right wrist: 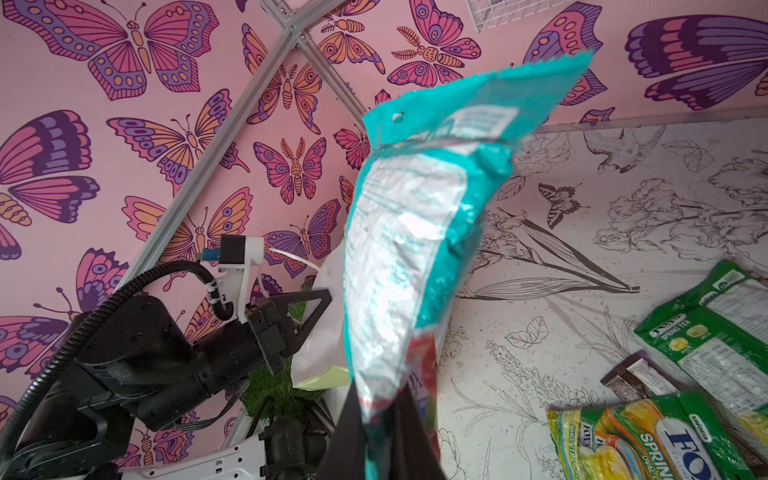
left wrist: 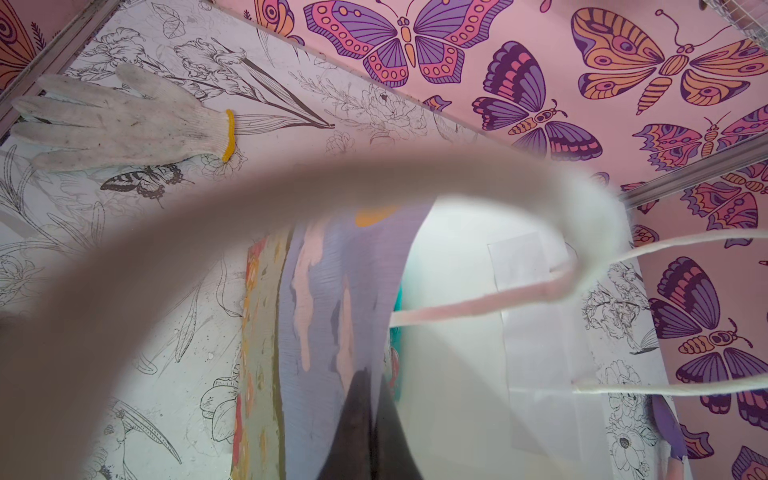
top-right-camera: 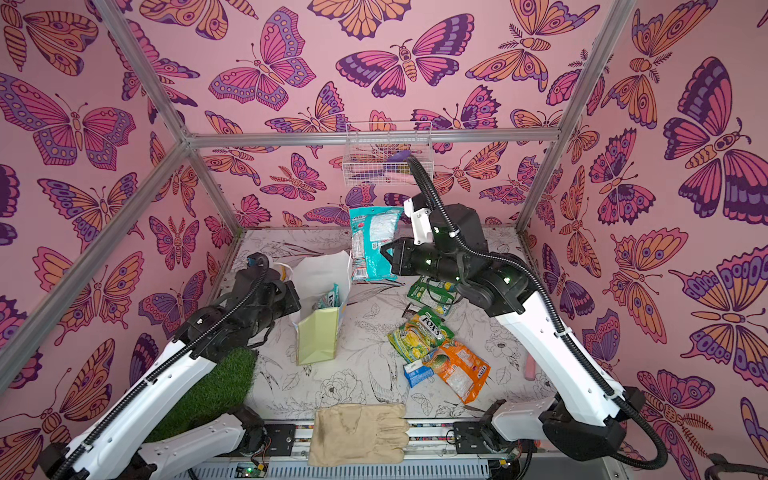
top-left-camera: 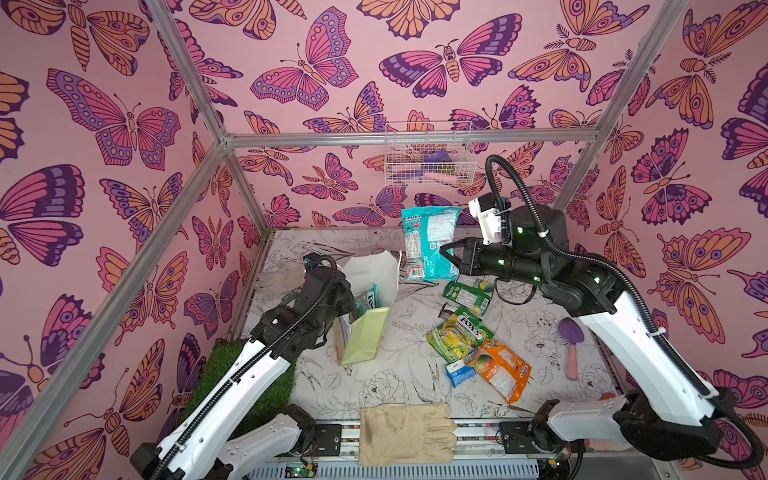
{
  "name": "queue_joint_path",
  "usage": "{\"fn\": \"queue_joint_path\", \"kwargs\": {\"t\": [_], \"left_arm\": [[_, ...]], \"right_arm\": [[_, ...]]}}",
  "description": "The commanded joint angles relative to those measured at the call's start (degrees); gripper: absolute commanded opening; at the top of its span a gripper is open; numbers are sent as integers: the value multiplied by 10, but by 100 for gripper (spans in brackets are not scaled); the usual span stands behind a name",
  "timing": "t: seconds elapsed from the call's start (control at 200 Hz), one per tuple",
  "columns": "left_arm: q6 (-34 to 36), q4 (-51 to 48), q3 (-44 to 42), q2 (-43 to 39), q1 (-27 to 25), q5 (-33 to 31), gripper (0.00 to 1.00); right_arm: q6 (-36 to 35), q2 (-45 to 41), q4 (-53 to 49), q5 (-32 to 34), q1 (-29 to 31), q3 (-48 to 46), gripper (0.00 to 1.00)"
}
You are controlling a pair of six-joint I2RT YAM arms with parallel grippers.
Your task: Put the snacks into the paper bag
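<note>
Our right hand (top-left-camera: 447, 254) is closed almost fully on the large teal packet (top-left-camera: 430, 243). In the right wrist view the dark fingers (right wrist: 340, 449) pinch one end of it, and the rest of the packet stands out from them in the air, touching nothing else. Our left hand (right wrist: 311, 309) is closed completely on one wall of the paper bag (top-left-camera: 371, 272). In the left wrist view the fingertips (left wrist: 357, 424) meet on the paper, the printed outside on one side of them and the white inside on the other. We judge that this hand is holding the mouth open.

The bag stands upright on the desk (top-left-camera: 399, 374) between the two arms, and in both top views the lifted packet is just beside its mouth, to the right. A smaller teal packet (top-left-camera: 370, 297) is already inside. The other snacks lie on the desk under and before the right arm:
- a green packet (top-left-camera: 467, 293)
- a dark brown bar (right wrist: 636, 374)
- a yellow-green packet (top-left-camera: 457, 336)
- an orange packet (top-left-camera: 500, 370)
- a small blue packet (top-left-camera: 459, 372)

We think the step in hand is the carrying of the second packet to the bag. The next move calls for bringing it over the mouth and turning its free end downward. The hand should open only when the packet is well between the walls, because the packet is long and the opening is narrow.
</note>
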Motion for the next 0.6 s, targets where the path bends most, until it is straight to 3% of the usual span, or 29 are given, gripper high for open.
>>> {"fn": "queue_joint_path", "kwargs": {"t": [0.0,0.596], "left_arm": [[-4,9,-7,-9,-3,-15,0],[-2,10,-4,-9,-3,-14,0]], "right_arm": [[-21,13,6,22,18,43,0],[-38,124,-61,49,70,149,0]]}}
